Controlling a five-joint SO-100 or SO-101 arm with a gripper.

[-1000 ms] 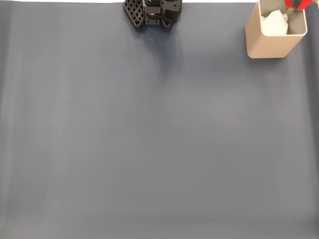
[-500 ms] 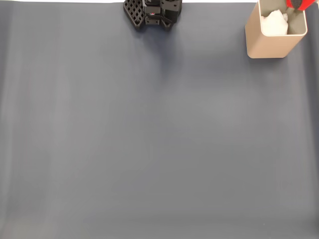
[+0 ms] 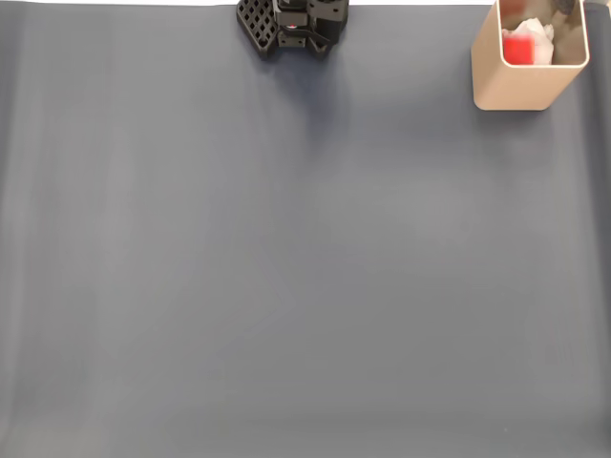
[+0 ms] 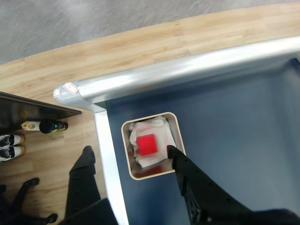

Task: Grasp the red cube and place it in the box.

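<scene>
In the fixed view, the arm's black base [image 3: 292,23] is sitting at the top edge of the grey counter [image 3: 286,267], well left of the box [image 3: 528,57]. The box is standing upright in the top right corner, and the cube [image 3: 516,50] is lying inside it on some white crumpled stuff [image 3: 540,40].

In the wrist view, looking down: left of the box [image 4: 125,140] there's wooden floor [image 4: 42,79] with a couple of bottles [image 4: 44,126] and shoes [image 4: 10,145] by a dark shelf. The counter's silver rim [image 4: 187,68] is running past the box on its left and far side. The cube [image 4: 147,144] is sitting loose in the middle of the box on the white padding [image 4: 159,127], a bit blurry. The gripper [image 4: 126,157] is hanging above the box with its fingers spread wide apart, gripping nothing: one finger [image 4: 84,178] is left of the box over the floor, the other [image 4: 197,183] is over the box's near right corner.
</scene>
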